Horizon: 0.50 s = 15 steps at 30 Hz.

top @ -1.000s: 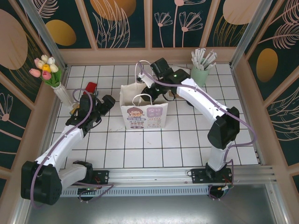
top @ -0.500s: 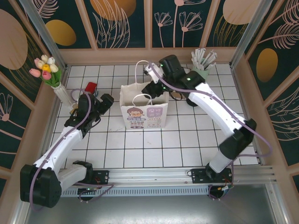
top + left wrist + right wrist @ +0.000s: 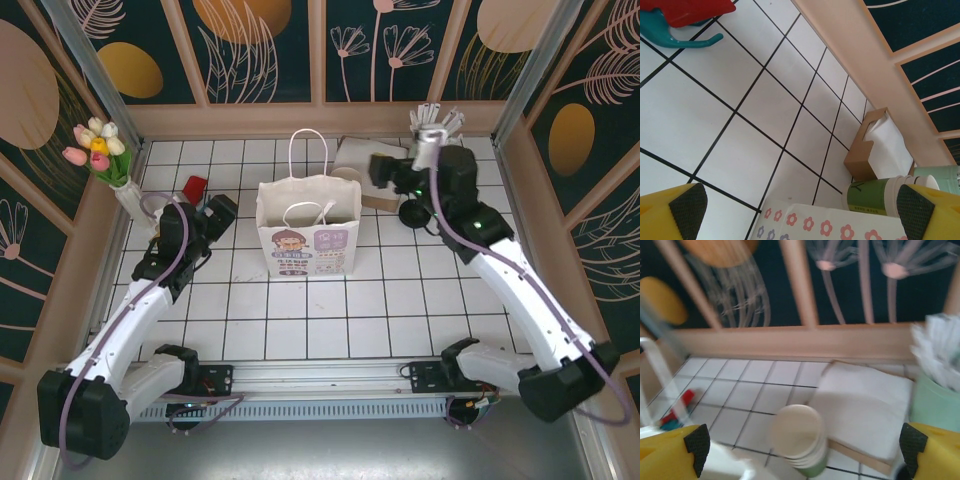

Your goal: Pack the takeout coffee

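Right tool (image 3: 805,442) drawn back from paper bag (image 3: 308,245), spread wide, empty, left tool (image 3: 801,205) likewise

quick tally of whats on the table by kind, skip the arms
white paper bag: 1
vase of tulips: 1
mint-green pot of wrapped straws: 1
cardboard napkin box: 1
stack of green paper cups: 1
black round lid: 1
red and teal item: 1
Total: 7
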### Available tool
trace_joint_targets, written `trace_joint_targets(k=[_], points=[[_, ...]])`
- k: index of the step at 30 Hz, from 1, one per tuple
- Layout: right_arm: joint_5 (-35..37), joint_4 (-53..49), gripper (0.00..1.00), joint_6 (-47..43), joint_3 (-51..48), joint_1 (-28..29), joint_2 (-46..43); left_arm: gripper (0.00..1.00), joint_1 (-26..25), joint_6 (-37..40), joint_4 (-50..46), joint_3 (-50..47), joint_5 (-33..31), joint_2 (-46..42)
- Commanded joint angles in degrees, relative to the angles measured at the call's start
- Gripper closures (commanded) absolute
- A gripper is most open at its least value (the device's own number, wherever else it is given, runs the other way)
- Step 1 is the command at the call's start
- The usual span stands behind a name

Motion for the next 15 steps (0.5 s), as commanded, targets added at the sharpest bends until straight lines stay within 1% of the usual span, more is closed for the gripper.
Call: trace_joint_targets(k=[1, 3, 4, 7, 8, 10, 11, 15], points=[[-4.4, 7.2, 0.01, 12.3, -8.0, -5.2, -2.4, 0.02, 0.1, -0.7, 2.3, -0.3, 1.0, 1.1], [0.9, 6.4, 0.05, 15.8, -10.5, -6.1, -1.6, 0.01, 0.0, -1.4, 2.9, -0.4, 1.7, 1.5], [2.1, 6.6, 0.08, 16.1, -11.6, -6.2, -0.8, 0.01, 0.1, -1.7, 3.3, -0.5, 1.9, 1.8], [0.2, 6.4, 0.11, 14.8, -12.0, -6.2, 3.9, 0.01, 0.1, -2.1, 3.5, -0.5, 2.2, 2.3], [0.3, 5.2, 0.11, 14.7, -10.9, -6.2, 6.0, 0.01, 0.1, -2.3, 3.6, -0.5, 2.4, 2.4], [2.7, 2.2, 0.12, 15.2, -7.6, -6.1, 11.6, 0.02, 0.1, -2.7, 3.6, -0.5, 2.8, 2.6], [3.8, 1.3, 0.15, 15.6, -6.1, -6.1, 13.9, 0.01, 0.1, -2.9, 3.6, -0.5, 3.1, 2.7], [3.3, -3.2, 0.26, 14.1, 2.4, -6.9, 25.2, 0.02, 0.1, -3.4, 3.8, -0.6, 4.0, 2.8]])
